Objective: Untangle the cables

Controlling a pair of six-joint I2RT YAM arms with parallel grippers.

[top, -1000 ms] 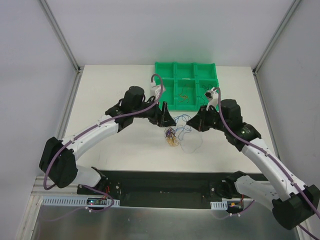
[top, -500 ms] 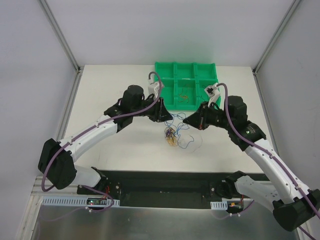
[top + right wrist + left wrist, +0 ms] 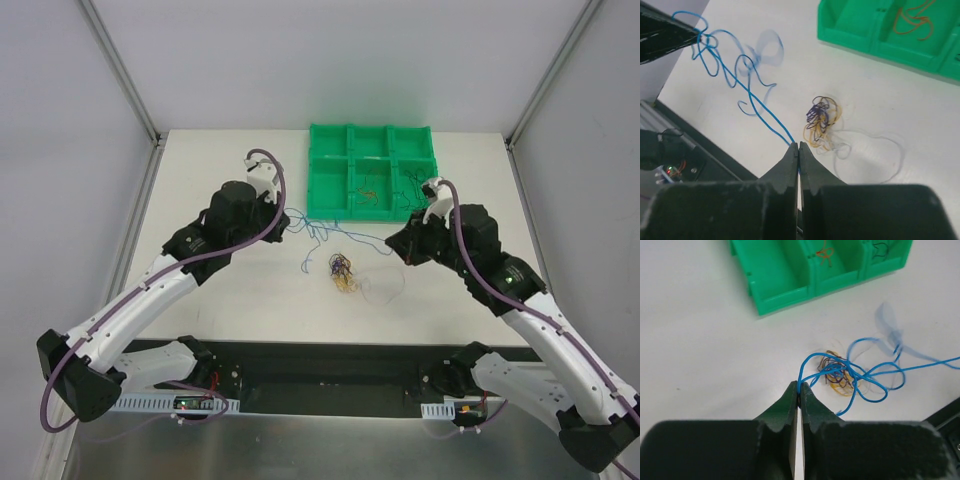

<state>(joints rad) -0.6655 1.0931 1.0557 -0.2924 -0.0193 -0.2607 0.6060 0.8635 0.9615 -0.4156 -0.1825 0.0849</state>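
Observation:
A thin blue cable (image 3: 335, 232) hangs stretched between my two grippers above the white table. My left gripper (image 3: 283, 218) is shut on one end of it (image 3: 799, 387). At the other end my right gripper (image 3: 398, 240) is shut on it as well (image 3: 798, 145). The blue cable (image 3: 860, 370) loops and curls over the rest of the cables, a small knot (image 3: 343, 272) of purple, yellow-tan and dark strands lying on the table between the arms. From the right wrist view the knot (image 3: 821, 120) sits just beyond the fingertips, and the blue cable (image 3: 755, 102) runs up left to the left gripper (image 3: 665, 40).
A green compartment tray (image 3: 372, 135) stands at the back of the table. One compartment holds an orange cable (image 3: 367, 190) and another a dark one (image 3: 410, 185). The black base rail (image 3: 330, 365) runs along the near edge.
My left gripper closed on the blue cable and drew back to the left. The right gripper shifted slightly right. The blue cable now spans the gap, lifted off the knot.

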